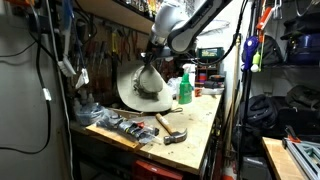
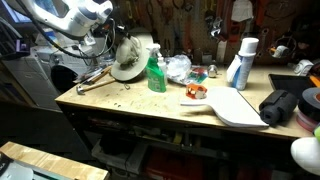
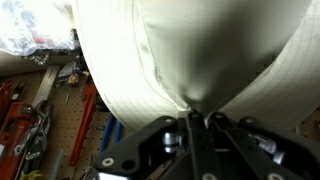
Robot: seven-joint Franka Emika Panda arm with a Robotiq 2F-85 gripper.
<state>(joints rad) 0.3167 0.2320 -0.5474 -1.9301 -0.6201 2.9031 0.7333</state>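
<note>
My gripper [image 3: 197,115] is shut on the crown of a light beige fabric hat [image 3: 130,70], which fills most of the wrist view. In both exterior views the gripper [image 1: 151,66] [image 2: 127,35] holds the hat [image 1: 135,90] [image 2: 127,66] tilted on edge above the back of the wooden workbench [image 1: 200,125] [image 2: 150,105]. A green soap bottle [image 1: 185,88] [image 2: 156,72] stands just beside the hat.
A hammer [image 1: 172,128] [image 2: 95,80] and loose tools [image 1: 120,125] lie on the bench. A white cutting board [image 2: 235,108], an orange item [image 2: 195,91], a white spray can [image 2: 245,62] and a clear plastic bag [image 2: 178,67] sit further along. A pegboard with tools [image 3: 40,120] is behind.
</note>
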